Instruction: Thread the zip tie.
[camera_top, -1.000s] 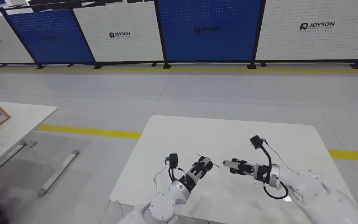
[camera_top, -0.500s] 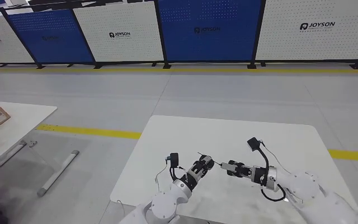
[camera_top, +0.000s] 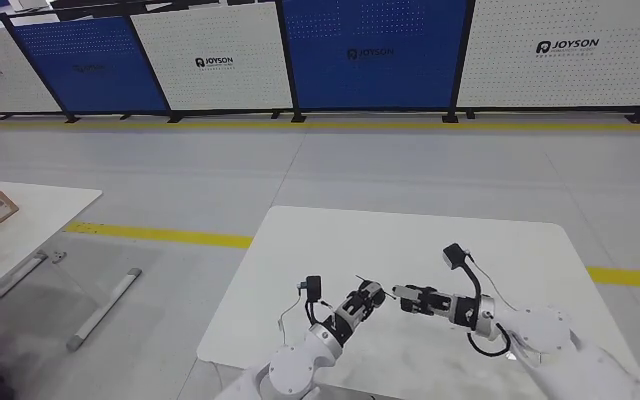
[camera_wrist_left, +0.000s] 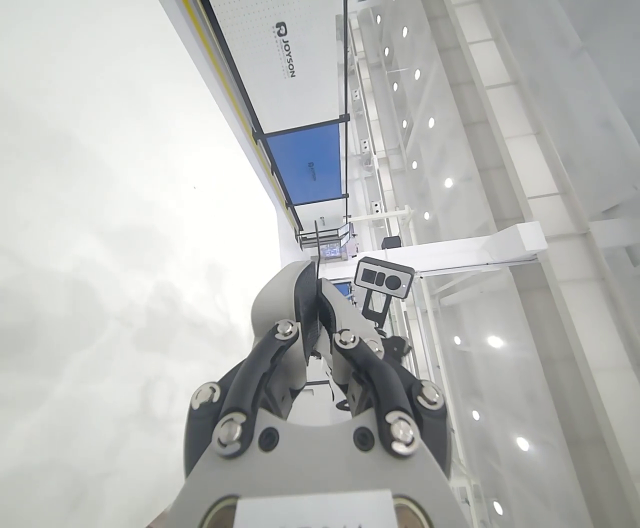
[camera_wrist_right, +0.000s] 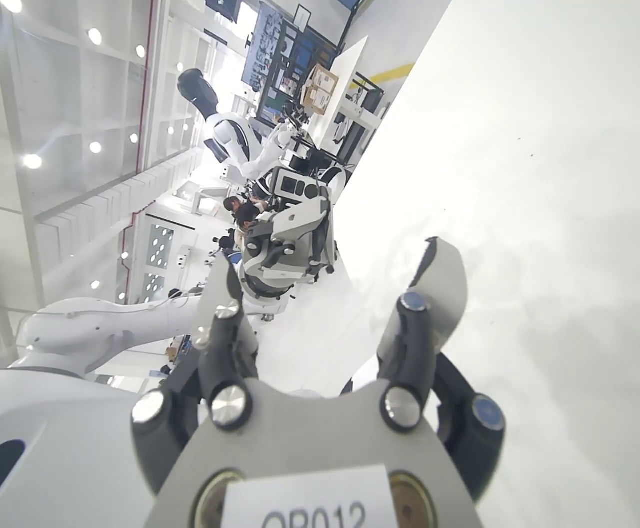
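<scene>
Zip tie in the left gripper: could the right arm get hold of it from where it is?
Probably yes. The right gripper is open and faces the left gripper close by above the table, with nothing between them. The zip tie sticks out of the shut left gripper as a thin free end.

A plain white rectangular table (camera_top: 420, 235) spreads beneath the left pincer (camera_top: 376, 291) and right pincer (camera_top: 399, 292). Far beyond both, past a yellow floor stripe (camera_top: 150, 234), stand blue and white perforated panels (camera_top: 375, 50). Well off the left pincer's side sits a second white table (camera_top: 40, 215).
</scene>
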